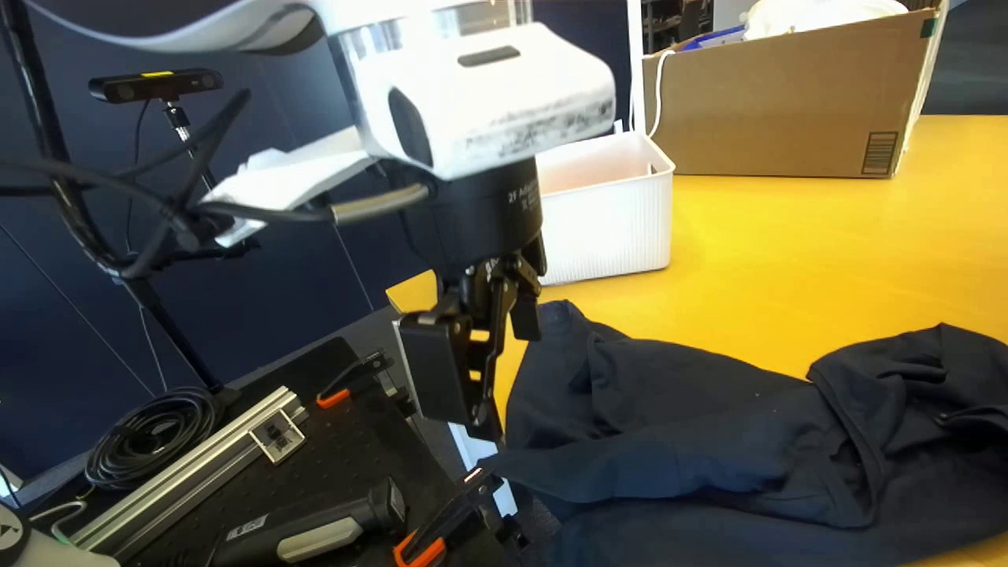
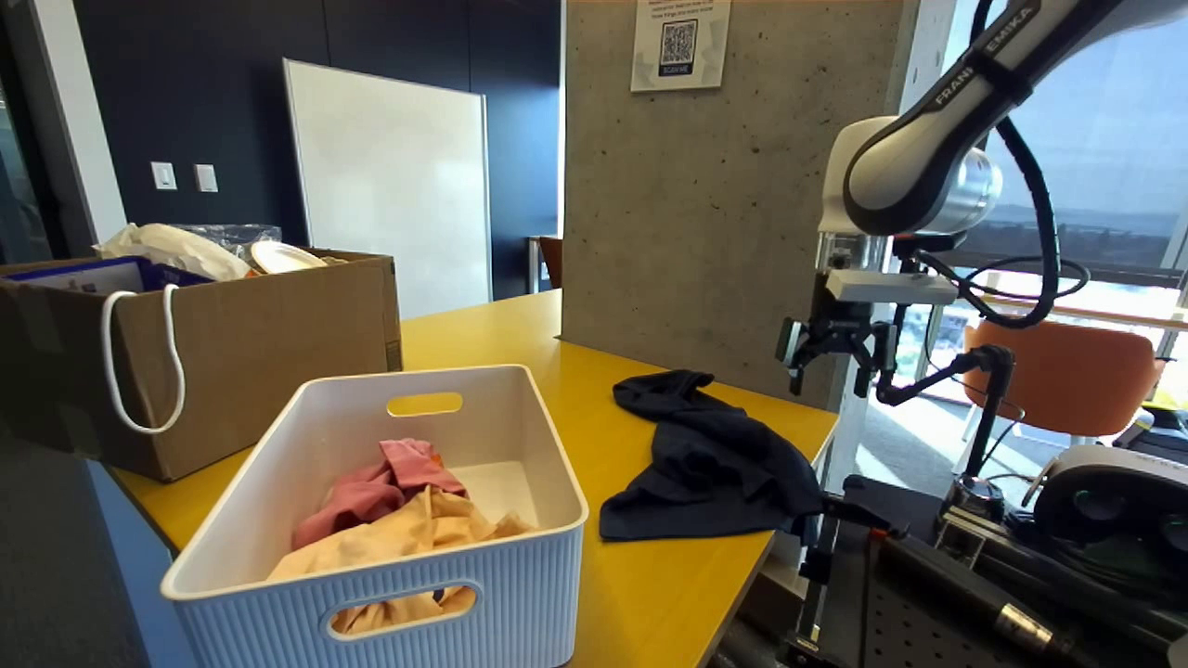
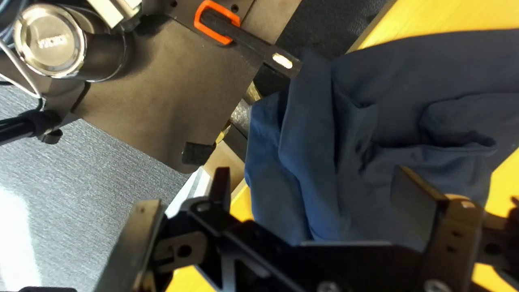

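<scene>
The gripper (image 2: 832,366), jaws spread and empty, hangs above the edge of the table (image 1: 819,252). Dark cloth (image 3: 312,162) lies on the table, overhanging that edge, and could snag the adjacent clamp (image 3: 251,37) if pulled.

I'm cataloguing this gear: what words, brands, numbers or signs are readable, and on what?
"SCAN ME", on the poster.
"FRAN" and "EMIKA", parted by a strap, on the robot arm.
"2F A", rest unclear, on the black wrist coupling.
Too small or blurred: the poster's other lines, lettering on the silver cap and black tool.
</scene>
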